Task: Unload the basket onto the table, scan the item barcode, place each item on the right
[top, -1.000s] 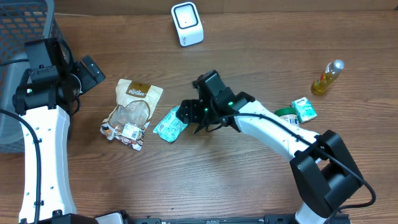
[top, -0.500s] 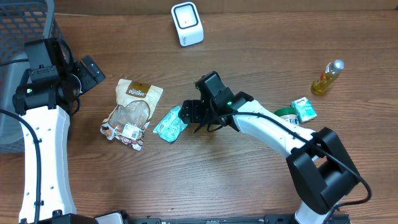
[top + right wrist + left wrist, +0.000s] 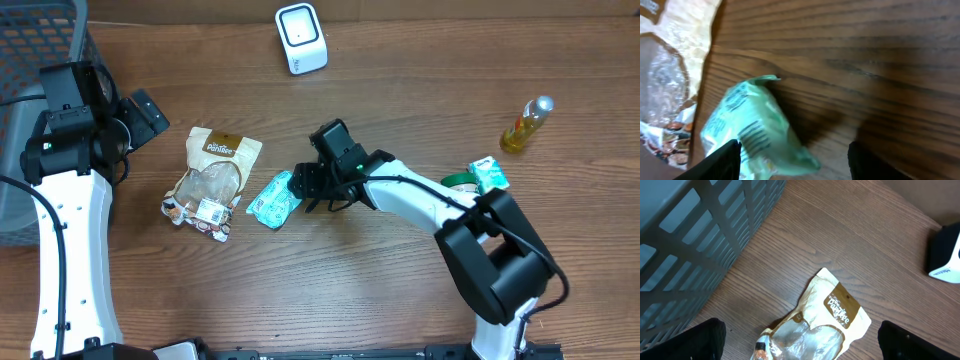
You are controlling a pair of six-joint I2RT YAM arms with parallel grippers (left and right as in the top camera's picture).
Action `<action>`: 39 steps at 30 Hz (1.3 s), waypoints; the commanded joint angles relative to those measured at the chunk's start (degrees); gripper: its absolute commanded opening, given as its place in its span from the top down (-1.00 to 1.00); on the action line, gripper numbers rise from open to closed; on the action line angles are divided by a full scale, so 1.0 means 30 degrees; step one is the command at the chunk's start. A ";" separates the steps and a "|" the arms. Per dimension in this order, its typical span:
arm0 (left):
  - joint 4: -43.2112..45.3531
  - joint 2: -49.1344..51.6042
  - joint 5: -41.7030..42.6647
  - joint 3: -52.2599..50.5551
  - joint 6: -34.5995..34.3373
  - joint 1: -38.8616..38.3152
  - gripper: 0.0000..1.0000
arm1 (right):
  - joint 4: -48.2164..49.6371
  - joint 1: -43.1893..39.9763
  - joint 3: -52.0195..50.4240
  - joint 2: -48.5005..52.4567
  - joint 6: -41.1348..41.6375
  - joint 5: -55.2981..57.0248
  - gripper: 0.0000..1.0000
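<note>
Right claw [image 3: 794,151]: I see its jaws standing apart, low over the wooden surface [image 3: 350,290], holding nothing.
Green packet [image 3: 273,199]: it lies flat, left of centre in the overhead frame. In the right wrist view one end reaches into the gap between the jaws, close against the lower-left finger [image 3: 722,160] and clear of the other. I cannot tell whether it touches.
Barcode [image 3: 754,136]: dark bars show on the packet's upper face.
Left claw [image 3: 143,113]: jaws wide and empty, at the left of the frame, beside the grey basket [image 3: 20,60].
Snack bag [image 3: 212,178]: just beside the packet, on its left.
Scanner [image 3: 301,38]: top centre, well apart from the packet.
Right side: bottle [image 3: 526,124], green carton [image 3: 489,176] and round tin [image 3: 458,183].
</note>
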 commanded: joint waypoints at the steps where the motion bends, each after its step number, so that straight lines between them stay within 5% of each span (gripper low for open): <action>1: 0.0022 -0.0102 -0.0306 0.0408 0.0291 -0.0029 -0.99 | 0.0401 0.0066 0.0066 0.0641 -0.0080 -0.0874 -0.22; 6: 0.0022 -0.0102 -0.0306 0.0408 0.0291 -0.0029 -0.99 | 0.0430 0.0066 0.0066 0.0736 0.0058 -0.0911 0.08; 26: 0.0029 -0.0102 -0.0306 0.0408 0.0291 -0.0029 -0.99 | 0.1370 0.0007 0.0066 0.0852 0.0036 -0.2433 0.26; 39: 0.0022 -0.0102 -0.0306 0.0408 0.0291 -0.0029 -1.00 | 0.1625 -0.0350 0.0044 0.1064 0.0138 -0.2215 0.07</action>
